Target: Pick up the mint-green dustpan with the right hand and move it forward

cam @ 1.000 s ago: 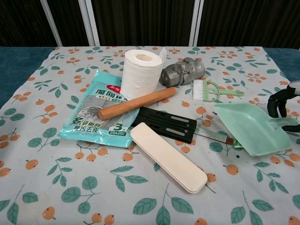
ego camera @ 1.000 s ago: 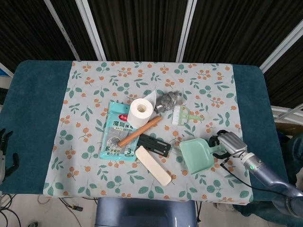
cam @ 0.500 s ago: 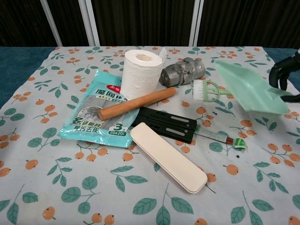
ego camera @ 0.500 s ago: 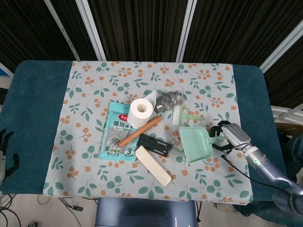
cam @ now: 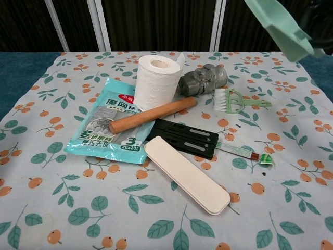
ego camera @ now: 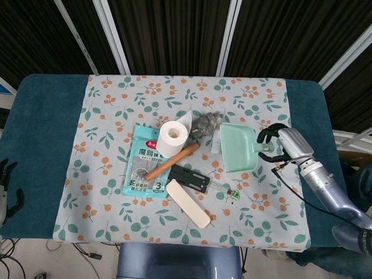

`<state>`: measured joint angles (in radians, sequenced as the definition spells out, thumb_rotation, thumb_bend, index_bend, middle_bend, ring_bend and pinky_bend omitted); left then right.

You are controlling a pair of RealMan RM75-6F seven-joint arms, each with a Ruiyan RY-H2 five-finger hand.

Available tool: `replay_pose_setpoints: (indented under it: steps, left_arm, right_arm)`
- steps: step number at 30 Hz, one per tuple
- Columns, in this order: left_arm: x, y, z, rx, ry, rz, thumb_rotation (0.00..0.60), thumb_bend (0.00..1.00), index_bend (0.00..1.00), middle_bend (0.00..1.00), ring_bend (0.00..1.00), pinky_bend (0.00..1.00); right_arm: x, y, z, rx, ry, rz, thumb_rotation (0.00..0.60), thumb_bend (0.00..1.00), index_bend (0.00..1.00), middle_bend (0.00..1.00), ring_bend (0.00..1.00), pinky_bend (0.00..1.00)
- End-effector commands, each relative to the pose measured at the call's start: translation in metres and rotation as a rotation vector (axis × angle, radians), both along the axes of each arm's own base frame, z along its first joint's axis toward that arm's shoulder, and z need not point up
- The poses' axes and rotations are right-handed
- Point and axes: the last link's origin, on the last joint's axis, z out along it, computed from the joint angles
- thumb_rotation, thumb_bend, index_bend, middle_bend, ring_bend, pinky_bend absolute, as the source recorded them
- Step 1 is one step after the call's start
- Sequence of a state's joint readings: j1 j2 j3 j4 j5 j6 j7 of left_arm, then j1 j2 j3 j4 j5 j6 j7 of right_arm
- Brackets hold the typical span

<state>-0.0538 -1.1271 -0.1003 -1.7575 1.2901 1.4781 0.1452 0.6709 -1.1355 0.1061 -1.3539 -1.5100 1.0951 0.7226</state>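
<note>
Now: right hand (ego camera: 278, 144) clasped mint-green plastic dustpan (ego camera: 238, 147) by its handle, airborne | looked light, stiff, smooth | left hand (ego camera: 4, 186): fingers unclear

Toilet roll (ego camera: 172, 138) stands left of foil wad (ego camera: 208, 123), rolling pin (ego camera: 171, 161) in front.

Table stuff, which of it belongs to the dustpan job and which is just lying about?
Part of the job:
dustpan, lifted off the cloth
right hand, gripping its handle

Just lying about:
toilet roll
wooden stick
green packet
grey wad
small brush
black case
cream case
left hand, idle at the table edge
</note>
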Motion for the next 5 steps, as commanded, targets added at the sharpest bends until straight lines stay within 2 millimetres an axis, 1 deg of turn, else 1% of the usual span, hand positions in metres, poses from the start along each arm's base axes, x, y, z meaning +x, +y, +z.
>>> replay_pose_setpoints:
  steps: [1, 5]
  left_arm:
    - [0.0001, 0.0000, 0.0000, -0.001, -0.001, 0.000, 0.600, 0.56, 0.11, 0.01, 0.02, 0.00]
    - [-0.0003, 0.0000, 0.0004, 0.000, -0.005, 0.003, 0.600, 0.56, 0.11, 0.01, 0.02, 0.00]
  right_arm:
    - [0.0186, -0.0001, 0.0138, -0.024, -0.076, 0.026, 0.600, 0.47, 0.64, 0.58, 0.50, 0.24]
    - [0.0271, 0.0016, 0.0177, -0.034, -0.094, 0.043, 0.600, 0.47, 0.64, 0.58, 0.50, 0.24]
